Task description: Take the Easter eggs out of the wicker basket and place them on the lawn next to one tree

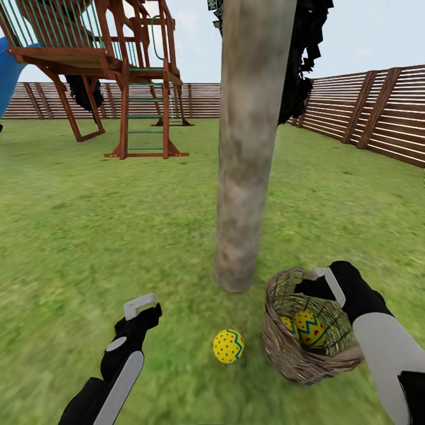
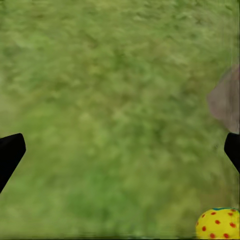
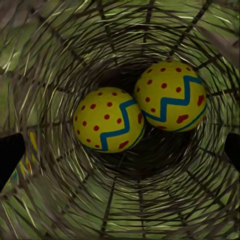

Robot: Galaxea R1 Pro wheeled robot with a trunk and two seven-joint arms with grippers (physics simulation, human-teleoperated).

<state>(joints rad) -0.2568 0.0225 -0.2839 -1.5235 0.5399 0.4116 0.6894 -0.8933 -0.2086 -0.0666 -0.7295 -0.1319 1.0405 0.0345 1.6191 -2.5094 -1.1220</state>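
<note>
Grass (image 1: 88,236) runs flat across the garden to a slatted fence (image 1: 378,112) at the far edge and along the 3 o'clock side. Dead ahead at 12 o'clock stands the tree (image 1: 248,147), its thick grey-brown trunk upright and meeting the lawn just in front of the arms. A wooden playset (image 1: 118,77) with a blue slide (image 1: 9,71) stands well back at 10 o'clock.

One egg (image 1: 228,346) lies on the lawn near the foot of the trunk, at about 6 o'clock from it and just beside the basket (image 1: 283,354), apart from its wall. The left wrist view catches this egg (image 2: 218,224) at its edge, with the trunk base (image 2: 226,100) nearby.

The basket sits on the grass at 5 o'clock from the trunk, tipped so its mouth faces up and toward the robot. Two eggs (image 1: 310,328) lie inside, side by side and touching or nearly so; the right wrist view looks straight down the weave at the pair (image 3: 140,112).

The right gripper (image 1: 323,282) hangs over the basket's far rim, jaws apart, holding nothing. The left gripper (image 1: 140,307) hovers over bare grass at 9 o'clock from the loose egg, well apart from it; its jaws look apart too, though the head view shows them poorly.
</note>
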